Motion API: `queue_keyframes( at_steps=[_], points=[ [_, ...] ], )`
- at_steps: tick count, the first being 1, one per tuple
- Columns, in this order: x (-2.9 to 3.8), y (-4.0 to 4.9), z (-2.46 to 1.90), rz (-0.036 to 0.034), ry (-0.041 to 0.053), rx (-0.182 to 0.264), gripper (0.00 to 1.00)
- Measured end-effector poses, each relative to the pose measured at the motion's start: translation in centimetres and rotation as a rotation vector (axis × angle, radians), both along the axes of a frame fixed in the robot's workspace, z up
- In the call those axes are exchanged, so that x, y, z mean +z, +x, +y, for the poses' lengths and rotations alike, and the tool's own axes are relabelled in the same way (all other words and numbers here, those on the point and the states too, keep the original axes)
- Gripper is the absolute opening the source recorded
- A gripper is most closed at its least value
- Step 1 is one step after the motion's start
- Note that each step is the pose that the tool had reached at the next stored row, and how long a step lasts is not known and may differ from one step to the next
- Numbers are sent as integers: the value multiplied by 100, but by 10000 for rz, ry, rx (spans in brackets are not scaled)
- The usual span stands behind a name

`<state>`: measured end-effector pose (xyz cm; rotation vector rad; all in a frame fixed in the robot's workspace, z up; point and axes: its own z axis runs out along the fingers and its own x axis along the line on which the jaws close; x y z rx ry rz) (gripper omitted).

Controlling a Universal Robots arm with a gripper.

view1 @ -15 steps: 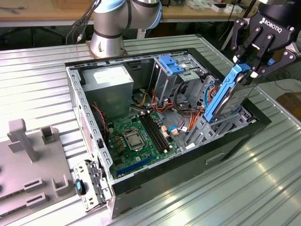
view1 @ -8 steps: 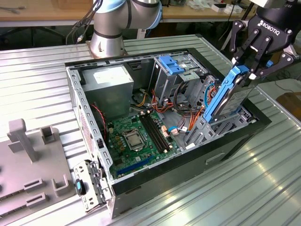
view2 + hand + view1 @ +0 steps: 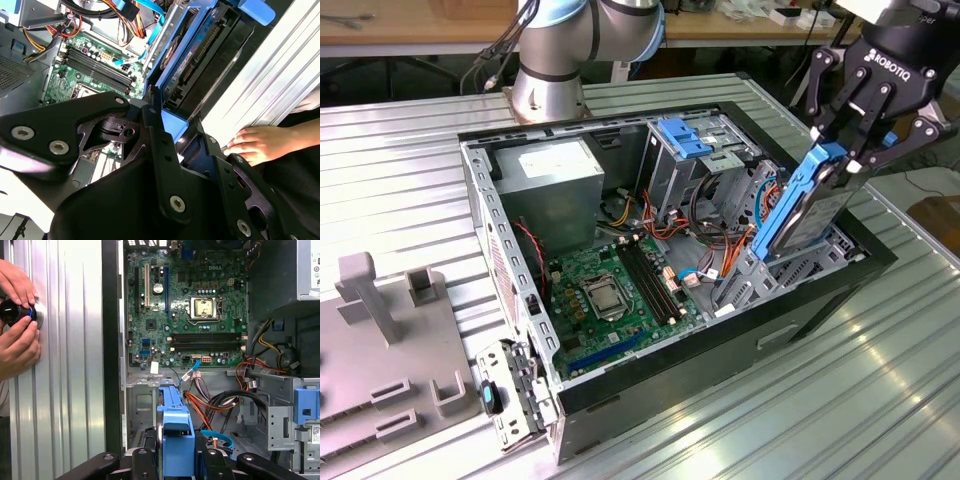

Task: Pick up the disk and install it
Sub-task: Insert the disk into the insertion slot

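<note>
- Gripper (image 3: 855, 155) jaws clamped narrow on the upper end of the disk (image 3: 808, 215), on its blue rails
- Disk tilted, lower end in the drive bay at one corner of the open case (image 3: 720, 370); seems only partly in
- Motherboard (image 3: 605, 290) beside the bay
- Power-supply box (image 3: 555, 175) in the far corner
- Person's hands (image 3: 17, 340) on the table (image 3: 400, 170), outside the case

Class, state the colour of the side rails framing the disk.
Blue: the side rails on the disk show best in the exterior view.
</note>
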<state>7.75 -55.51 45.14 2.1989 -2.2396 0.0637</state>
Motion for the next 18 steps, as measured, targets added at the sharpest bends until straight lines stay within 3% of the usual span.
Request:
queue_keyframes(
  at_steps=[18],
  points=[
    [-121, 0, 0, 0, 0, 0, 37]
  ],
)
